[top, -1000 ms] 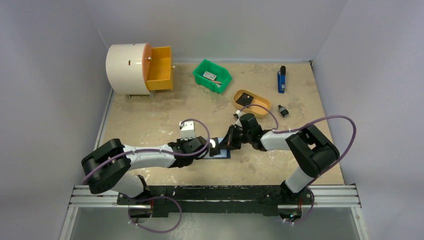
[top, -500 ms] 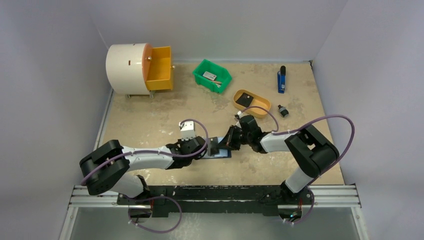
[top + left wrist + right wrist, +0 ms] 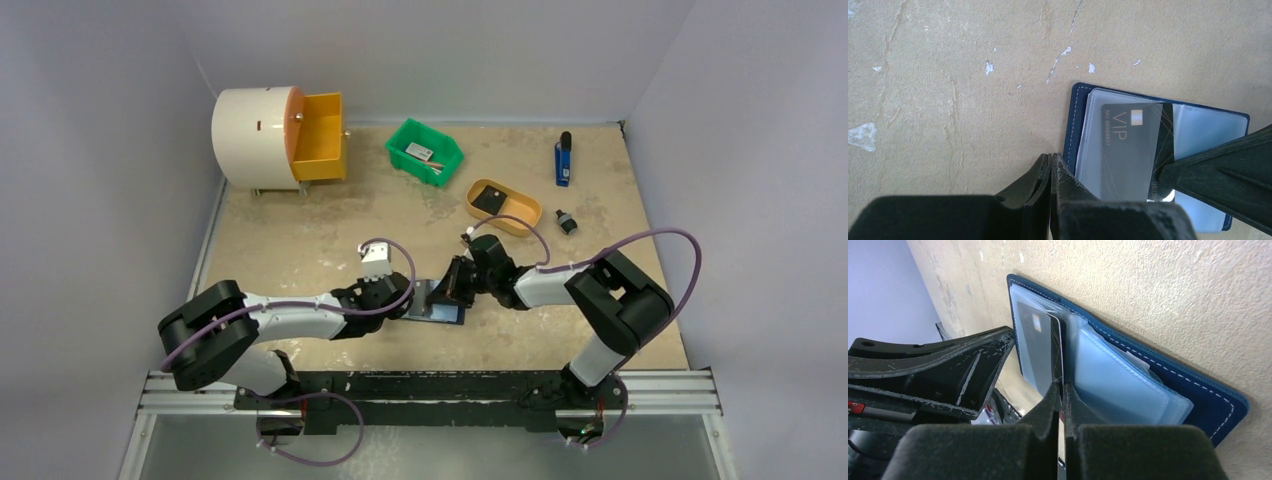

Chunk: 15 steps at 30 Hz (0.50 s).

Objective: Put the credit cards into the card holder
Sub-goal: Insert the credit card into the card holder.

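Note:
The navy-blue card holder (image 3: 447, 316) lies open on the table, its clear sleeves facing up (image 3: 1074, 125) (image 3: 1208, 405). A black credit card (image 3: 1128, 145) marked VIP sits mostly inside a sleeve, its right end sticking out. My right gripper (image 3: 1062, 385) (image 3: 452, 288) is shut on that free end of the card (image 3: 1034, 347). My left gripper (image 3: 1050, 157) (image 3: 408, 304) is shut, with nothing seen between its fingers. It sits at the holder's left edge, one finger over the sleeve. The holder's ends are partly hidden behind both grippers.
At the back left stands a white drum (image 3: 250, 135) with an open orange drawer (image 3: 322, 135). A green bin (image 3: 424, 150), an orange oval tray (image 3: 520, 220) holding a flat black square, a blue-and-black tool (image 3: 564, 158) and a small black object (image 3: 566, 222) lie further back.
My right gripper has moved left with the card, which now sits deeper in the sleeve. The left gripper has barely shifted.

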Motion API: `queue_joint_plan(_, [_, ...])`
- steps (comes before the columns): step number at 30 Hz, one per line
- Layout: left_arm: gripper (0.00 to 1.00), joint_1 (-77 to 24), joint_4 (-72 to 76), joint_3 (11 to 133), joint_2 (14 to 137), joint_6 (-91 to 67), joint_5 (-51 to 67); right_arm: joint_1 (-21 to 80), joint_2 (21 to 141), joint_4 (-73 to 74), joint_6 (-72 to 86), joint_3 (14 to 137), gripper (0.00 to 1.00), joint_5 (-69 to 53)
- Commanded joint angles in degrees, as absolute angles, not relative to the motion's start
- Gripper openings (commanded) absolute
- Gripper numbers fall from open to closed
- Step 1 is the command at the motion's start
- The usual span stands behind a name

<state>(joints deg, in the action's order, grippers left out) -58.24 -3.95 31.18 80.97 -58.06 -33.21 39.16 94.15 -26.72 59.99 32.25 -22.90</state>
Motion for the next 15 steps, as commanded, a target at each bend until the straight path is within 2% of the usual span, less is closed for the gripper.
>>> queue_joint_plan(1, [0.0, -58.44, -2.99, 30.28, 80.64, -59.98, -29.22, 40.3, 94.09, -24.09, 59.15, 34.2, 0.0, -20.89])
queue_joint_plan(8, [0.0, -58.45, -3.33, 30.13, 79.75, -60.04, -29.44, 40.28, 91.25, -21.42, 58.9, 34.19, 0.3, -19.14])
queue_joint_plan(15, [0.0, -58.49, -2.81, 30.11, 79.7, -60.51, -28.63, 40.28, 90.61, -22.37, 60.3, 34.32, 0.43, -20.13])
